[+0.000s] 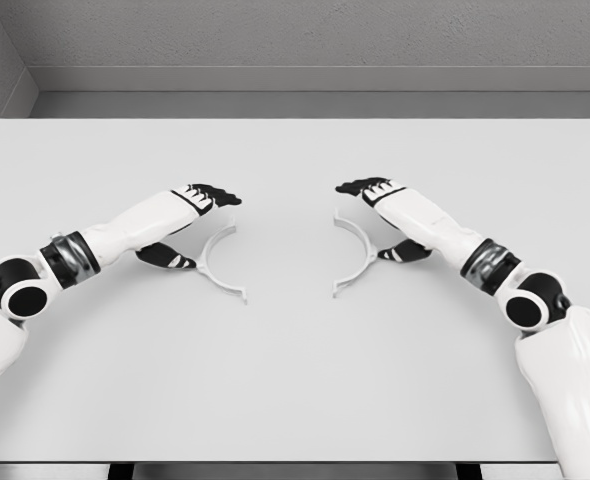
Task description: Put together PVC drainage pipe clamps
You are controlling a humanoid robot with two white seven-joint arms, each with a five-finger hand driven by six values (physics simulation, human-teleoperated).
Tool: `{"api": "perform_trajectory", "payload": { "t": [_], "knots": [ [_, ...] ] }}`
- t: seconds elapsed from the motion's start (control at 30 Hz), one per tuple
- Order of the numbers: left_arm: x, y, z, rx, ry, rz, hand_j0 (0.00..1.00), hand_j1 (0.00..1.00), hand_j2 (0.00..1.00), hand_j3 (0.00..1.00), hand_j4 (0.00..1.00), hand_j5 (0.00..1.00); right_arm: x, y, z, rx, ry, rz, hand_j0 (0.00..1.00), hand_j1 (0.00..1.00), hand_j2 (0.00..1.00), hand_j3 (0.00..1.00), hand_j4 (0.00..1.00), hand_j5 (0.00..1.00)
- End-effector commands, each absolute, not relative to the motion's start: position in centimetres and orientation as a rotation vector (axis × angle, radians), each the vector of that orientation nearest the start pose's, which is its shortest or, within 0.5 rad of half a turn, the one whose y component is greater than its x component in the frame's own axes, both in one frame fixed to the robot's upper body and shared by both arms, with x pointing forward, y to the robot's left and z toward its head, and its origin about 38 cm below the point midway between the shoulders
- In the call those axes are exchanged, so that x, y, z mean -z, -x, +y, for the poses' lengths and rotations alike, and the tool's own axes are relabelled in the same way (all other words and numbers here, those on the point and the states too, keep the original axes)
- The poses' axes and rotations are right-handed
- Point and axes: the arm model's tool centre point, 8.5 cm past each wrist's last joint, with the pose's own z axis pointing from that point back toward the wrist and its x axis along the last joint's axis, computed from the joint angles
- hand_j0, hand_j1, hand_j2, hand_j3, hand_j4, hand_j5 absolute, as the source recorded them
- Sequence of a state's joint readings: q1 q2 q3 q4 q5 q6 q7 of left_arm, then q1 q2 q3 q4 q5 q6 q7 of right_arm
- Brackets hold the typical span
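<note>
Nowhere writing: left hand (197, 212), right hand (383, 205), clamps (221, 262).

Two curved clamp halves are laid on the tabletop (295, 380), near its middle, well apart from each other. The left clamp half (219, 263) is set left of centre, the right clamp half (355, 254) right of centre; their open sides are turned toward each other, with bare tabletop between.

The left hand (190, 215) is placed just left of the left clamp half, fingers (215, 193) held over its far end, thumb low beside its outer curve. The right hand (395, 210) is mirrored just right of the right clamp half. Whether either hand touches its clamp half cannot be told.

A wall is seen behind the tabletop's far edge.
</note>
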State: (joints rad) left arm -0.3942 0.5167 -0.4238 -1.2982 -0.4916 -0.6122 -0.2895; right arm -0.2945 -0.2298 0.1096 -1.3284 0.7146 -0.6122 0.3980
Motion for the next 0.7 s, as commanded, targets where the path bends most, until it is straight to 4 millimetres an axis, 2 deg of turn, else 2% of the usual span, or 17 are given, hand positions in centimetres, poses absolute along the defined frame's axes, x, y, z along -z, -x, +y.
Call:
{"api": "perform_trajectory", "payload": {
  "t": [0.0, 0.3, 0.43, 0.5, 0.67],
  "knots": [
    [-12.0, -42.5, 25.6, 1.647, -0.273, -1.685, 1.00, 1.00, 1.00, 1.00, 1.00, 1.00, -10.7, -42.4, -22.6, -1.498, 0.340, -1.700, 1.00, 1.00, 1.00, 1.00, 1.00, 1.00],
    [-12.1, -42.4, 25.2, 1.648, -0.268, -1.697, 1.00, 1.00, 1.00, 1.00, 1.00, 1.00, -11.0, -42.9, -21.4, -1.513, 0.324, -1.716, 1.00, 1.00, 1.00, 1.00, 1.00, 1.00],
    [-12.1, -42.4, 25.2, 1.648, -0.268, -1.697, 1.00, 1.00, 1.00, 1.00, 1.00, 1.00, -10.9, -42.6, -20.1, -1.525, 0.292, -1.732, 1.00, 1.00, 1.00, 1.00, 1.00, 1.00],
    [-12.1, -42.4, 25.2, 1.648, -0.268, -1.697, 1.00, 1.00, 1.00, 1.00, 1.00, 1.00, -11.7, -42.4, -19.7, -1.535, 0.300, -1.756, 1.00, 1.00, 1.00, 1.00, 1.00, 1.00],
    [-12.3, -42.3, 25.1, 1.649, -0.267, -1.704, 1.00, 1.00, 1.00, 1.00, 1.00, 1.00, -11.9, -42.2, -19.5, -1.541, 0.301, -1.765, 1.00, 1.00, 1.00, 1.00, 1.00, 1.00]
  ]
}}
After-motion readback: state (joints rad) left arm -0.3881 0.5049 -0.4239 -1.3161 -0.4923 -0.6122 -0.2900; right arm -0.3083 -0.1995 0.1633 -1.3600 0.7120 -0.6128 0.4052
